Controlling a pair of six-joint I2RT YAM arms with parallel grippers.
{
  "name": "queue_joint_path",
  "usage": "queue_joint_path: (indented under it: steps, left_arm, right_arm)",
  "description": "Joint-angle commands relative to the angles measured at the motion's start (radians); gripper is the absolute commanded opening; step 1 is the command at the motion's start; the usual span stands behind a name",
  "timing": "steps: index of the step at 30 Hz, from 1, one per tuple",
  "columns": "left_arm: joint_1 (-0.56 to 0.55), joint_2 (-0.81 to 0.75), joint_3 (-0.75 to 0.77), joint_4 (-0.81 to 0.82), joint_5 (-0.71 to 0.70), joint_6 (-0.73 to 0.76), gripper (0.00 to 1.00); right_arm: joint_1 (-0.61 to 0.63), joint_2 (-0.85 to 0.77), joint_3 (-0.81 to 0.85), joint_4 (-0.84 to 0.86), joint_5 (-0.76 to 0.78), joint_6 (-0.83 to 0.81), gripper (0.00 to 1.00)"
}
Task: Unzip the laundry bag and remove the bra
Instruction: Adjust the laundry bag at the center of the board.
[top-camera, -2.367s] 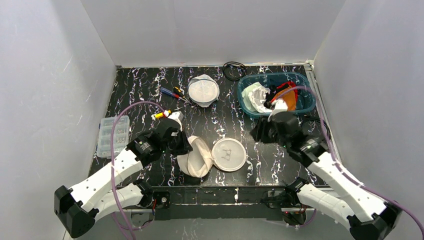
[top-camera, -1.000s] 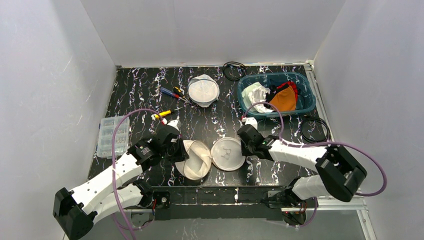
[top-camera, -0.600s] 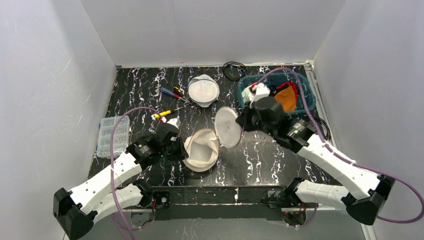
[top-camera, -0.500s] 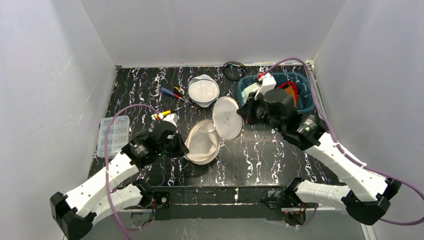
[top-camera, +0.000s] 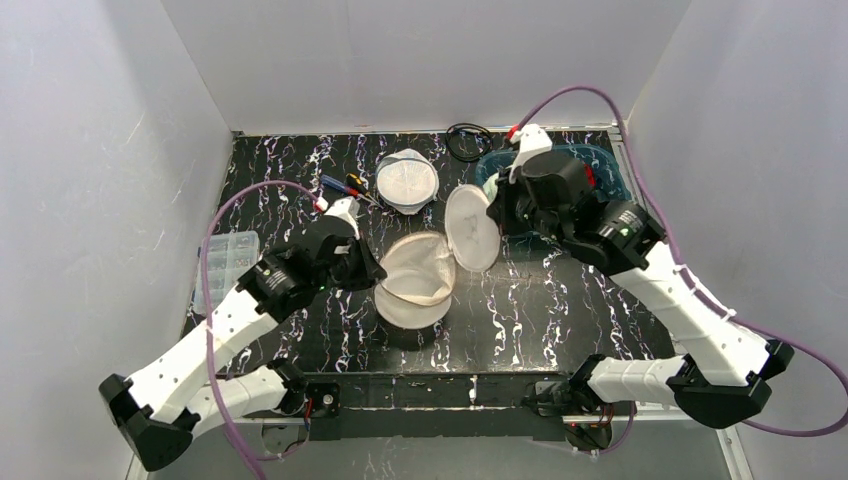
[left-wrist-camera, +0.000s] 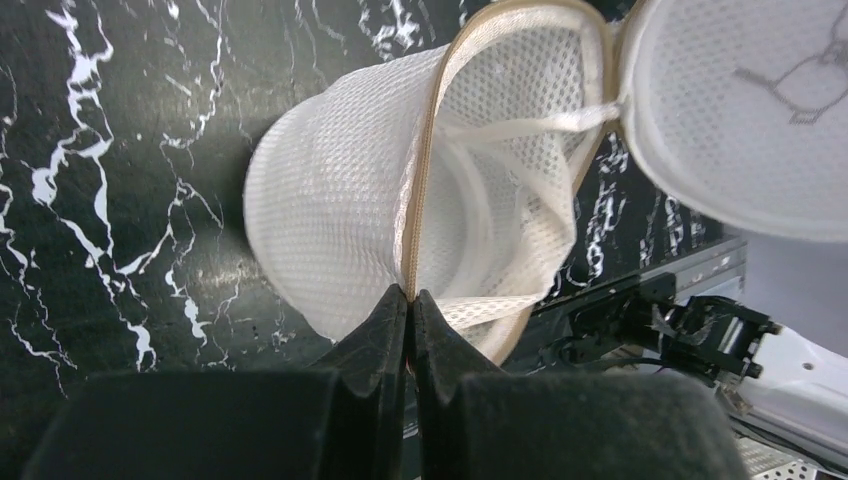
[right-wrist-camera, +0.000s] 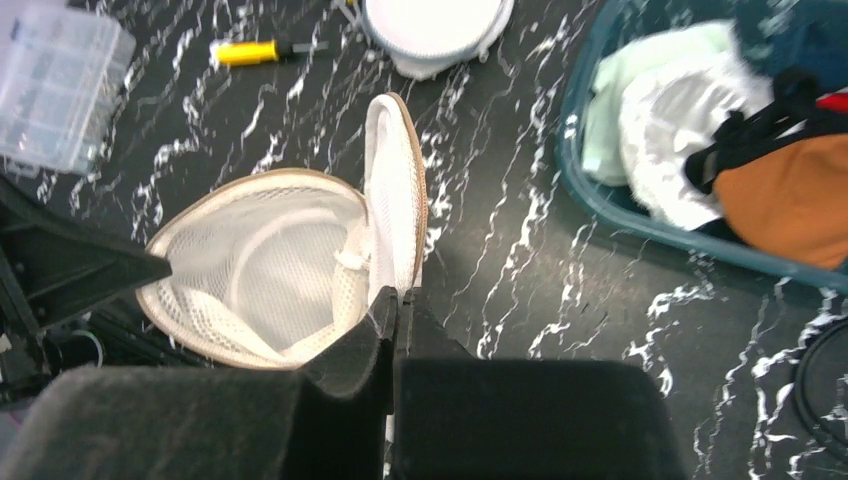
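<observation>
Your left hand (left-wrist-camera: 408, 300) is pinching tight on the tan rim of the laundry bag (left-wrist-camera: 330, 230), and your right hand (right-wrist-camera: 397, 300) is gripping the lid flap (right-wrist-camera: 395, 190) by its edge, holding the mouth gaping between them above the counter (top-camera: 560, 300). The bag looks empty, with no bra to be seen inside.

The laundry bag (top-camera: 415, 285) is white mesh edged in tan. The surface (top-camera: 560, 300) is black with white marble veins. Near the right end effector (right-wrist-camera: 393, 296), a teal bin (right-wrist-camera: 578, 120) holds orange cloth (right-wrist-camera: 790, 200).
</observation>
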Motion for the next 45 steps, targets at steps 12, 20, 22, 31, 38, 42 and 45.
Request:
queue_joint_path:
  steps: [12, 20, 22, 31, 38, 42, 45]
  left_arm:
    - [-0.053, -0.103, -0.106, 0.213, -0.059, 0.13, 0.12]
    - [-0.077, -0.021, -0.093, 0.132, -0.052, 0.286, 0.52]
    - [-0.079, -0.076, -0.095, 0.162, -0.031, 0.342, 0.64]
    - [-0.436, -0.035, -0.095, 0.311, -0.061, 0.674, 0.68]
    - [-0.717, 0.184, -0.044, 0.375, -0.364, 0.828, 0.63]
    - [-0.722, 0.213, -0.079, 0.457, -0.42, 0.842, 0.62]
    - [-0.722, 0.218, -0.137, 0.535, -0.458, 0.856, 0.62]
  right_arm:
    - [0.006, -0.063, -0.102, -0.018, 0.124, 0.002, 0.01]
    - [0.005, -0.082, -0.247, 0.038, 0.039, 0.08, 0.01]
    - [0.005, -0.085, -0.231, 0.026, 0.043, 0.086, 0.01]
    - [0.005, -0.111, -0.205, 0.017, 0.025, 0.133, 0.01]
    - [0.005, -0.128, -0.163, 0.008, -0.041, 0.194, 0.01]
    - [0.006, -0.156, -0.118, -0.001, -0.081, 0.259, 0.01]
    - [0.005, -0.192, -0.129, 0.013, -0.108, 0.317, 0.01]
